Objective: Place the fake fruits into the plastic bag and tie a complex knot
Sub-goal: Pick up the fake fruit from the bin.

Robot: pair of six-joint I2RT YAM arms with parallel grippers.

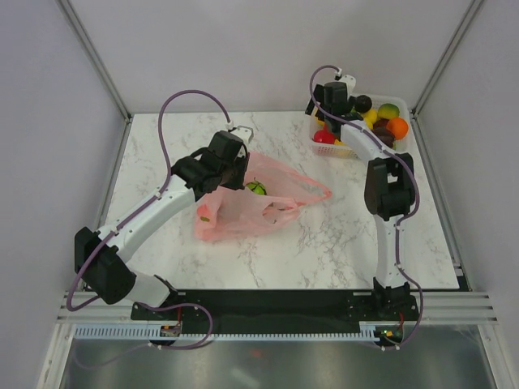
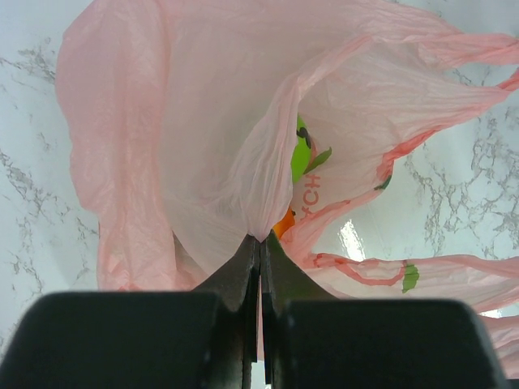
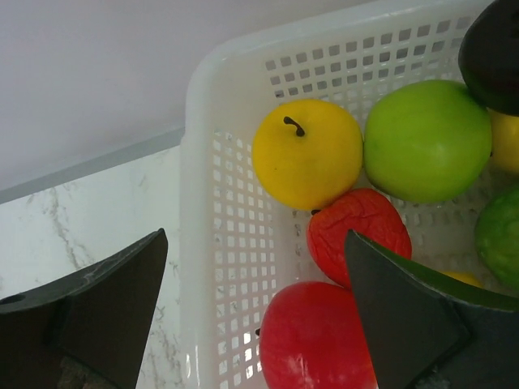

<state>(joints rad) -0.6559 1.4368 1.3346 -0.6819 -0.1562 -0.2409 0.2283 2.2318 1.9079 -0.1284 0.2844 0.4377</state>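
Looking at the overhead view first: the left gripper (image 1: 231, 166) sits over the far-left edge of the pink plastic bag (image 1: 243, 212), which lies crumpled mid-way across the marble table (image 1: 340, 243). My guess is it's holding the rim up so the mouth stays open for drop-offs. One green fruit (image 1: 256, 188) shows through the film, so the bag isn't empty. The right gripper (image 1: 331, 109) is well away at the far right corner, over the white basket (image 1: 345, 151), where most of the fake fruits (image 1: 397, 126) are piled (orange, red, yellow, dark purple). No knot yet, and the handles trail loose toward the right.

Left wrist view: the fingers are pressed together on a fold of the bag, with film bunched right at the tips. Behind the fold I can see the green fruit and a sliver of orange (fruit or printing, can't tell).

Right wrist view: the fingers are spread wide with nothing between them. They straddle a corner of the basket, one outside the lattice wall over the marble, the other above the fruit. Inside are a yellow fruit (image 3: 306, 152), a green apple (image 3: 426, 138), a wrinkly red one (image 3: 357, 231) and a smooth red one (image 3: 312, 340). It looks lined up for a pick, probably the yellow one.
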